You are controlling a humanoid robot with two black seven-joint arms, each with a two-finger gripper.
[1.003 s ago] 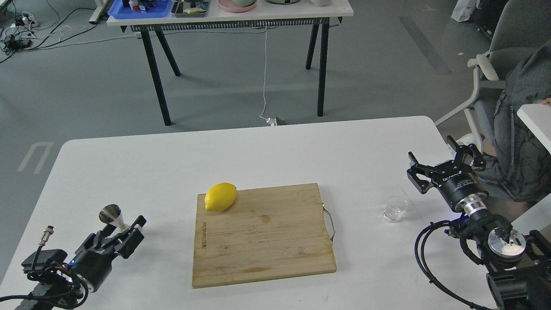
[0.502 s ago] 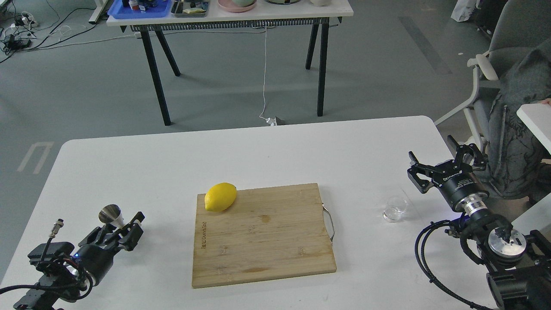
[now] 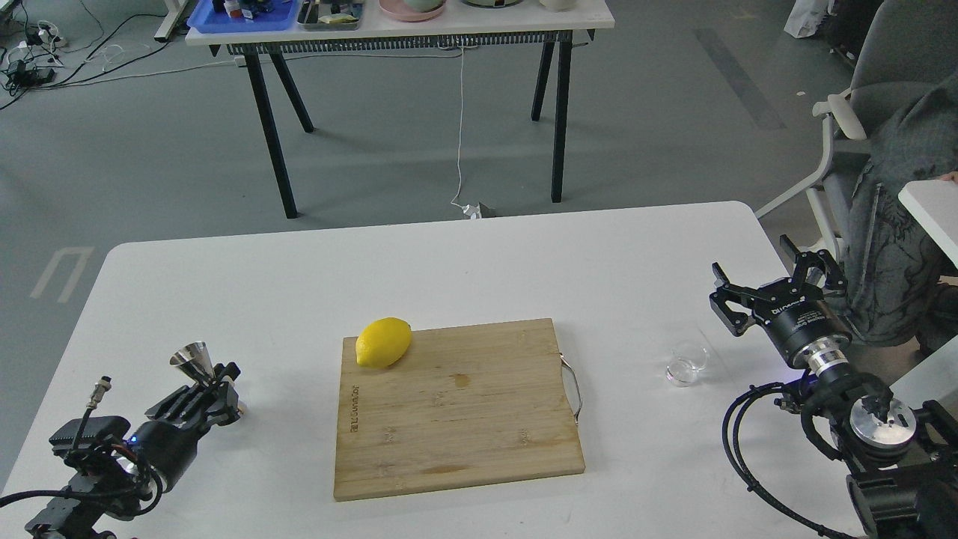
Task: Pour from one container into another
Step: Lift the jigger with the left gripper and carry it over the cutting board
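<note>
The steel jigger (image 3: pixel 191 360) is at the near left of the white table (image 3: pixel 479 254). Only its upper cone shows, as the fingers of my left gripper (image 3: pixel 213 385) hide its waist and lower cone and look shut on it. The small clear glass cup (image 3: pixel 687 363) sits on the table at the right, past the cutting board's handle. My right gripper (image 3: pixel 775 288) hangs just behind and to the right of the cup. Its fingers are spread wide and hold nothing.
A bamboo cutting board (image 3: pixel 464 419) lies in the middle with a lemon (image 3: pixel 384 342) on its far left corner and a metal handle (image 3: pixel 575 389) on its right edge. A seated person (image 3: pixel 898 247) is beyond the table's right edge.
My left gripper has drawn in around the jigger's lower part, and the jigger now leans away from me and is slightly higher in the view. The right gripper and the glass cup have barely moved.
</note>
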